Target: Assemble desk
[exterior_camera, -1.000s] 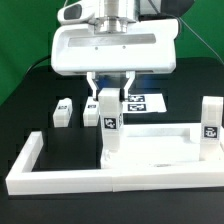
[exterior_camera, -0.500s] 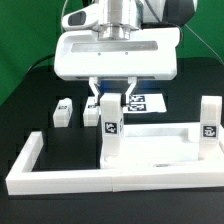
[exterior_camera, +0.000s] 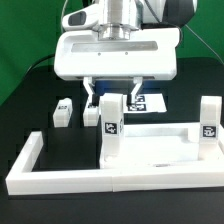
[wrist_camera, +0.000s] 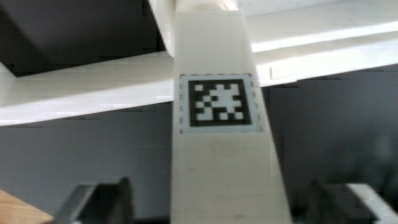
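Observation:
The white desk top [exterior_camera: 160, 152] lies on the black table, against the white frame bars. One tagged white leg [exterior_camera: 109, 125] stands upright at its corner on the exterior view's left; a second leg [exterior_camera: 209, 120] stands at the right corner. My gripper [exterior_camera: 111, 98] hangs over the left leg, with a finger on either side of its top. In the wrist view the leg [wrist_camera: 222, 150] fills the middle, and both fingers [wrist_camera: 98, 200] stand apart from it with dark gaps. The gripper is open. Two loose legs [exterior_camera: 65, 110] [exterior_camera: 92, 114] lie behind.
White frame bars [exterior_camera: 90, 180] run along the front and up the exterior view's left side [exterior_camera: 28, 155]. The marker board [exterior_camera: 148, 100] lies flat behind the gripper. Green cloth lies beyond the black table surface.
The gripper fingers have spread apart and let go of the left leg, which stays standing. The gripper body shifted slightly lower in the exterior view.

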